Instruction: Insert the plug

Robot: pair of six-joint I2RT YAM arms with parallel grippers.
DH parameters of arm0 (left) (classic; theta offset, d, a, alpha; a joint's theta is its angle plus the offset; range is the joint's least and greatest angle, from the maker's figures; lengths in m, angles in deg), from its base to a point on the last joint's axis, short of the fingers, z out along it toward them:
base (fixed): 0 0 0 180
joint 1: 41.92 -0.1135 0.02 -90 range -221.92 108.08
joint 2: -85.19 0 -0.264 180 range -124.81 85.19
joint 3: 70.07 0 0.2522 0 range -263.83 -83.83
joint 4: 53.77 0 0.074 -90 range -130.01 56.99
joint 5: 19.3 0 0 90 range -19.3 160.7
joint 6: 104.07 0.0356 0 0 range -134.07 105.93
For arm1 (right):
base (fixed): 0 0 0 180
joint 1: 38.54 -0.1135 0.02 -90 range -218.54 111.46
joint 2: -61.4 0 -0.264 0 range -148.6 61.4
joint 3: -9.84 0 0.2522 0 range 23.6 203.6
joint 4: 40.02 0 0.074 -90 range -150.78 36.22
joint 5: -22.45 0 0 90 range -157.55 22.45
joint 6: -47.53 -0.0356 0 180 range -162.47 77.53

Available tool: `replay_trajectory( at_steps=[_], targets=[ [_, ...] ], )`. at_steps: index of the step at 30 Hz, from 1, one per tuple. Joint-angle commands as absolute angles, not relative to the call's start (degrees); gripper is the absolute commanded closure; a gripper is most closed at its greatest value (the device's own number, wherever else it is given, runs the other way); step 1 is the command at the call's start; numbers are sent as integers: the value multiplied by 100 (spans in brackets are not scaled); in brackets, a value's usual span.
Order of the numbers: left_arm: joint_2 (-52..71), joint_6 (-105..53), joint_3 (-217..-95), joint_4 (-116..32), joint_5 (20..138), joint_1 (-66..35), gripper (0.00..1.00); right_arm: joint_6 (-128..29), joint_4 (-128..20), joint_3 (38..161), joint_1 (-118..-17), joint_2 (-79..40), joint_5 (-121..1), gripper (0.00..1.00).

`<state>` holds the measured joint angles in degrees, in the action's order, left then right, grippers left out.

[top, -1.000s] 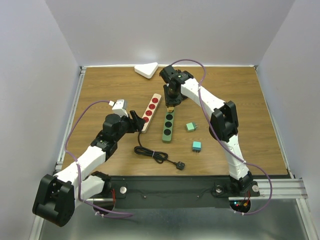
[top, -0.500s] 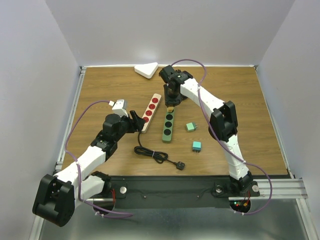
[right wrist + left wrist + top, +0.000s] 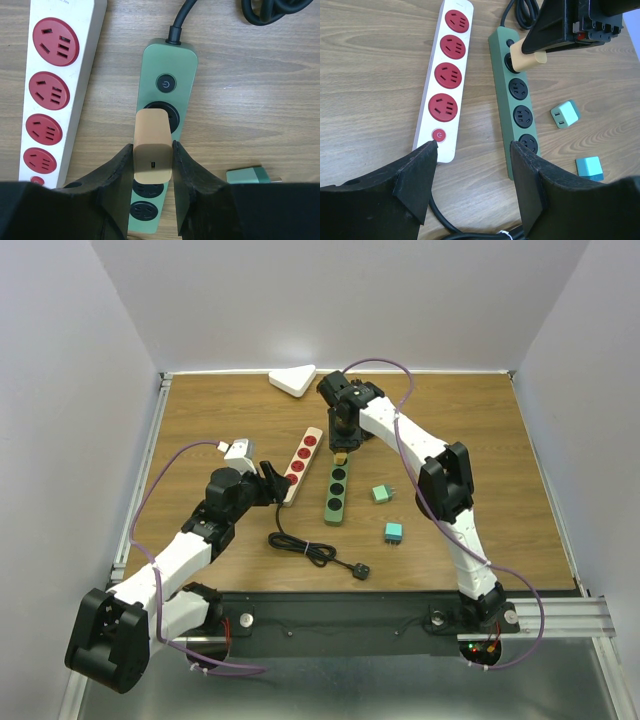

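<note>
The right gripper (image 3: 152, 156) clamps a tan, rounded plug (image 3: 153, 132) over the green strip (image 3: 168, 62). Only its wrist view shows the plug's small end slot. The left gripper (image 3: 474, 150) gapes wide.

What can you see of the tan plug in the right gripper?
The tan plug is a small smooth block with rounded edges, plastic-looking, with a tiny slot port on its top end. The right gripper is shut on its sides. It is over the green power strip, covering part of the black socket beside the power button. Its prongs are hidden, so seating can't be judged.
</note>
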<state>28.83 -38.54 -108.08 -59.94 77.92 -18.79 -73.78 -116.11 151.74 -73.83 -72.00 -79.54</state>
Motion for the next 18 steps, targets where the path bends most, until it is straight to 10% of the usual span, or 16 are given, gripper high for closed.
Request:
replay_trajectory(
  at_steps=[1, 18],
  targets=[
    [3052, -3789, -10967, -6207, 7878, -1889, 29, -7324, -11513, 15104, -7299, -7553, -8706, 100],
    [2955, -3780, -10967, -6251, 7940, -1889, 30, -7350, -11223, 14489, -7589, -7553, -9462, 100]
  ],
)
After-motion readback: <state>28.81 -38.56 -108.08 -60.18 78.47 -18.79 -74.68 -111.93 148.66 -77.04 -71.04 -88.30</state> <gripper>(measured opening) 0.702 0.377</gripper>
